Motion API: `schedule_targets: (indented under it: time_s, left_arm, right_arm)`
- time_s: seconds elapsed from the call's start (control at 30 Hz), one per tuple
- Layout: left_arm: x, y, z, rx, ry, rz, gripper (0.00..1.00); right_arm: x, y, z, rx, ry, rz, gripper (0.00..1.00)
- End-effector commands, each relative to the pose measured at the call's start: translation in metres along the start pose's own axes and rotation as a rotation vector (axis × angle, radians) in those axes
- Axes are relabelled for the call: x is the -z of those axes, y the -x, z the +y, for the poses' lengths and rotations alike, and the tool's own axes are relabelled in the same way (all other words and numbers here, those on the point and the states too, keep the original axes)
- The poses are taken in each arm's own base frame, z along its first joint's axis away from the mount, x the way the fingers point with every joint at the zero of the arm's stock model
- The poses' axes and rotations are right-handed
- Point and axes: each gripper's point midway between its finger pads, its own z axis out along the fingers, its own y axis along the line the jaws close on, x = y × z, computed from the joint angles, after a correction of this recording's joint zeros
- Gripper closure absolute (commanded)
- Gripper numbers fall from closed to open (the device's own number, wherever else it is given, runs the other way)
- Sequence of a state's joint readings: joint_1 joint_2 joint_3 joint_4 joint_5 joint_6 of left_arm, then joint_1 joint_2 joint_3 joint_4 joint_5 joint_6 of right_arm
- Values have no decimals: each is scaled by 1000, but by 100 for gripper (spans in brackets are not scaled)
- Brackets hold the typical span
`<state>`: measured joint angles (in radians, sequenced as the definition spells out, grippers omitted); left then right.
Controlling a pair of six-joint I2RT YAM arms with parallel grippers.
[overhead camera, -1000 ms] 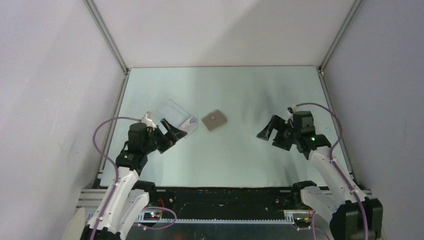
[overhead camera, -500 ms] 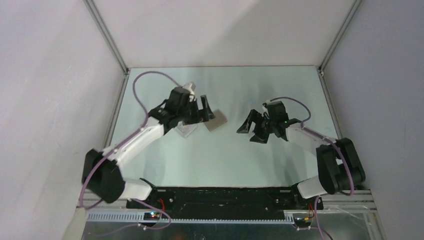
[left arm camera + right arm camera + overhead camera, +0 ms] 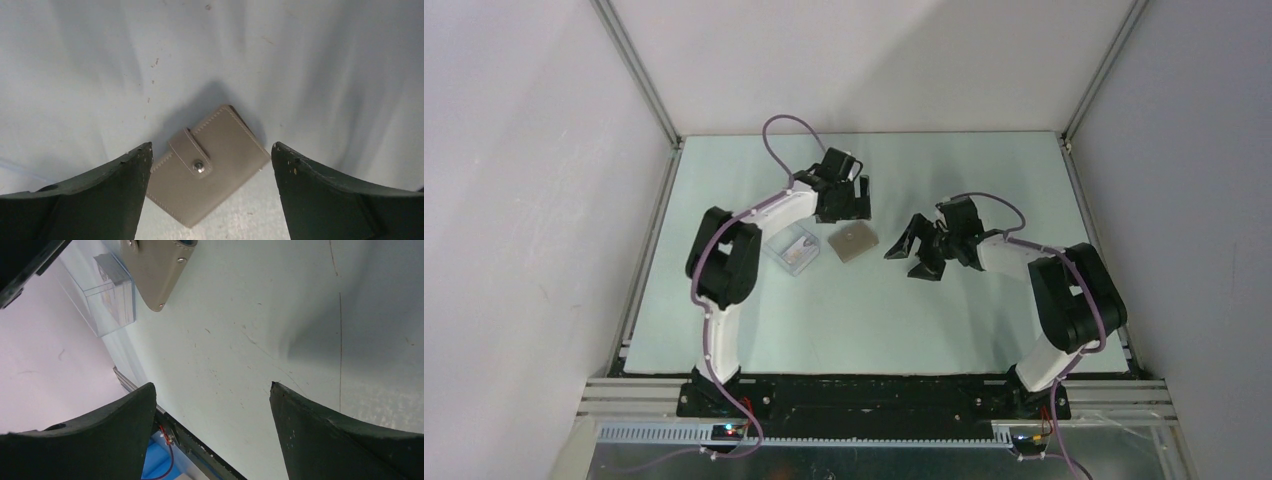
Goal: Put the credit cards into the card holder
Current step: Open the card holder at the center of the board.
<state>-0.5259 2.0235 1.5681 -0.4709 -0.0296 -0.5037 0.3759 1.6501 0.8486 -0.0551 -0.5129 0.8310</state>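
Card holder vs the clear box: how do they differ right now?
The card holder is opaque grey-brown; the clear box is transparent. The card holder lies flat, snapped shut; the clear box stands taller, with cards showing inside. Both rest on the table, side by side.

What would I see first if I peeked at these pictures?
The grey card holder, snapped shut, lies mid-table. The left end effector hangs open just beyond it and the right end effector open to its right. Left of it sits a clear box with the credit cards inside.
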Motion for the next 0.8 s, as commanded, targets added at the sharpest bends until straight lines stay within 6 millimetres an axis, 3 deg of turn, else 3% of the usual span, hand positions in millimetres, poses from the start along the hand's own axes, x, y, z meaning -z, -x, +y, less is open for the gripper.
schedule_targets:
  time_s: [0.0,0.13,0.27,0.37,0.47,0.57,0.77]
  left_arm:
    - [-12,8,6,34,-15,35,8]
    - [-24,-9,4,81,-72,121,13]
    - [-21,-34,-5,120,-141,210,22]
    - [-7,-47,-11,157,-167,246,25]
    - [5,-67,-10,208,-156,273,25]
    - [24,-76,-25,221,-197,275,25]
    - [36,-99,-42,236,-244,291,25]
  right_arm:
    - [-7,10,12,-7,28,-19,14]
    - [-9,8,3,-24,-10,-12,16]
    - [-7,6,-3,-28,-44,-16,17]
    - [-3,7,-4,-28,-58,-26,19]
    - [-3,3,-12,-49,-95,-22,29]
    - [-7,-2,-17,-84,-95,-9,37]
    - [-17,-2,-8,-90,-9,-4,41]
